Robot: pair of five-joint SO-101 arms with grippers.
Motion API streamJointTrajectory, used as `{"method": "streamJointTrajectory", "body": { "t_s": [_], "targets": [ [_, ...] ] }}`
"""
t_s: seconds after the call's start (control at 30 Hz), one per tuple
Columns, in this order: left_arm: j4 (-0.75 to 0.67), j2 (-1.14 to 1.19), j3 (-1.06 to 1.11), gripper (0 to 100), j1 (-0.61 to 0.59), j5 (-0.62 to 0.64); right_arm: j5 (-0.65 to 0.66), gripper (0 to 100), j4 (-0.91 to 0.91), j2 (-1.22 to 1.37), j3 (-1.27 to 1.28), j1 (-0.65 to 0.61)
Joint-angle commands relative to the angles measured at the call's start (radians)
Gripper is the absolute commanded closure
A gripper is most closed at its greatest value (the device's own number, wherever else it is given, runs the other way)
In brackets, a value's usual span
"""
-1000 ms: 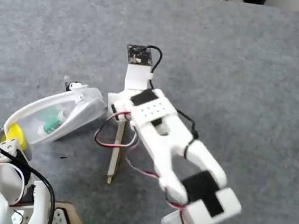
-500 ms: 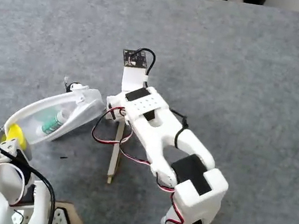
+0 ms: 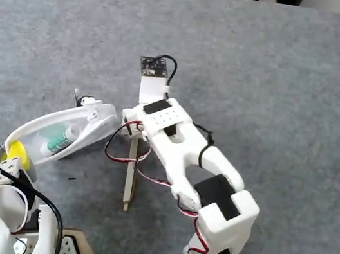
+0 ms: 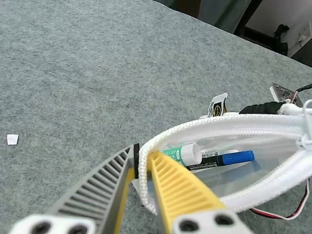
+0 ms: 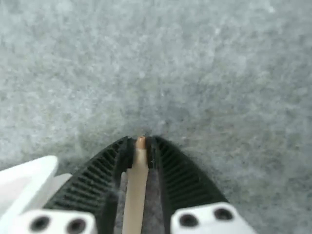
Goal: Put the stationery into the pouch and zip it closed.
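A clear white-zippered pouch (image 3: 58,133) is held up open over the grey table, with a white-capped green tube (image 4: 181,153) and a blue marker (image 4: 229,158) inside. My left gripper (image 4: 142,163) is shut on the pouch's zipper rim at its near end, and its yellow finger (image 3: 15,152) shows in the high view. A wooden pencil (image 3: 130,176) lies just right of the pouch. My right gripper (image 5: 140,142) is shut on the pencil's (image 5: 136,185) far end, its black fingers (image 5: 168,163) pressed against the wood. The right arm (image 3: 182,149) covers that end from above.
Red and black wires (image 3: 120,151) loop from the right arm beside the pouch mouth. A small white scrap (image 4: 12,139) lies on the table. Open grey felt (image 3: 281,87) stretches to the back and right.
The right arm's elbow has moved forward and left and its wrist has shifted slightly left. The pencil has slid a little toward the near edge. The left arm and pouch barely moved.
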Motion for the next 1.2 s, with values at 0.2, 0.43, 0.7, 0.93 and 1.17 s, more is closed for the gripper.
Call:
{"method": "streamJointTrajectory", "body": {
  "t_s": [0.2,0.43,0.7,0.93,1.17],
  "targets": [
    [0.000,-0.003,-0.018,97,0.002,-0.005,-0.006,98.5,0.029,0.002,-0.031,-0.018],
    [0.000,-0.003,-0.018,97,0.002,-0.005,-0.002,98.6,0.068,-0.056,-0.031,0.006],
    [0.000,-0.002,-0.018,97,0.002,-0.005,0.078,98.6,0.123,-0.292,-0.025,0.048],
    [0.000,-0.002,-0.018,97,0.002,-0.005,0.152,98.6,0.236,-0.579,-0.025,0.048],
    [0.000,-0.002,-0.018,97,0.002,-0.005,0.212,98.6,0.288,-0.886,-0.031,0.048]
  ]
}}
